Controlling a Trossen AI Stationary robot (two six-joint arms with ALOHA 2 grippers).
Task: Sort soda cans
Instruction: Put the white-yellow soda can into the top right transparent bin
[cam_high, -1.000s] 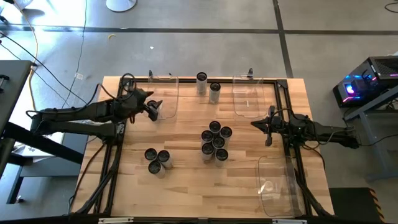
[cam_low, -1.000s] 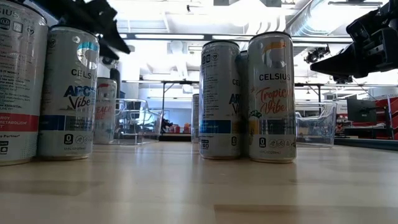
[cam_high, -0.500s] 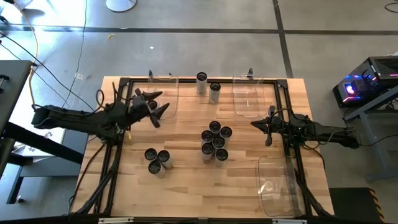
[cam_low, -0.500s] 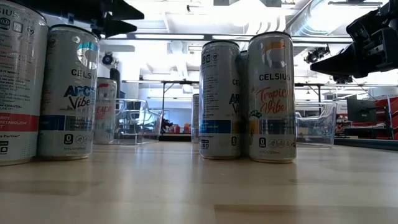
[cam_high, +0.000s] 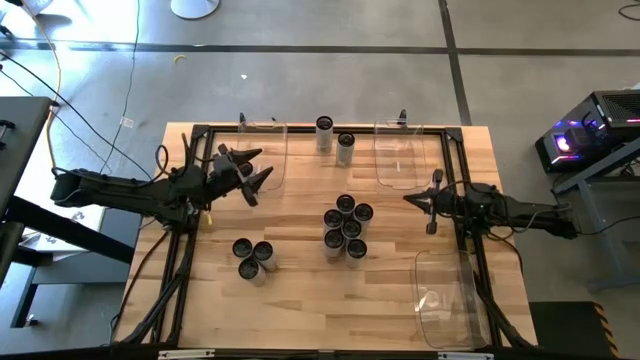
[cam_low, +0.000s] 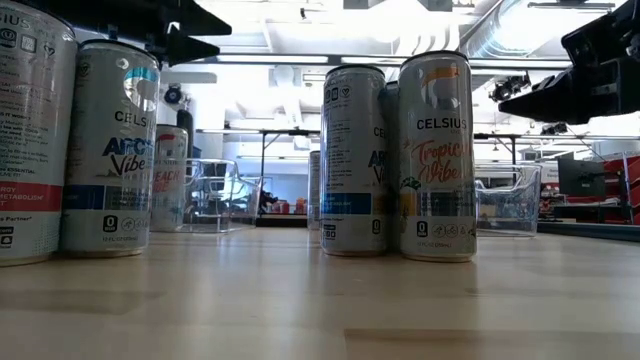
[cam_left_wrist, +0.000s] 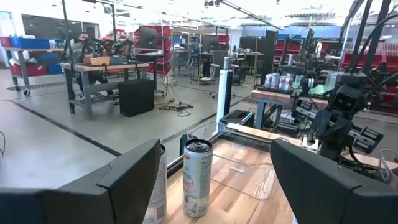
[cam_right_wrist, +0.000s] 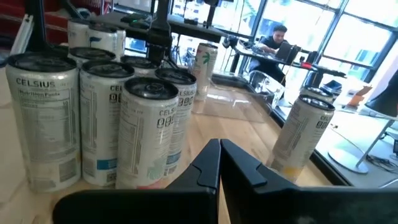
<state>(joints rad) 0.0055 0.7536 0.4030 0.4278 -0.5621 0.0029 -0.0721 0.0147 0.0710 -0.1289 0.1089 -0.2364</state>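
The left hand (cam_high: 255, 172) hangs wide and empty near the far-left bin (cam_high: 268, 150) — between picks, I judge. The right hand (cam_high: 417, 199) waits pinched shut. Soda cans (cam_high: 346, 228) cluster mid-counter (cam_high: 300, 300) — next, reach one.

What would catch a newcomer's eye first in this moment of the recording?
Probably the tight cluster of soda cans at the table's middle, with three cans nearer the front left and two cans at the far edge between clear bins. Next, the left end effector hovering open and empty by the far-left bin, while the right end effector waits shut.
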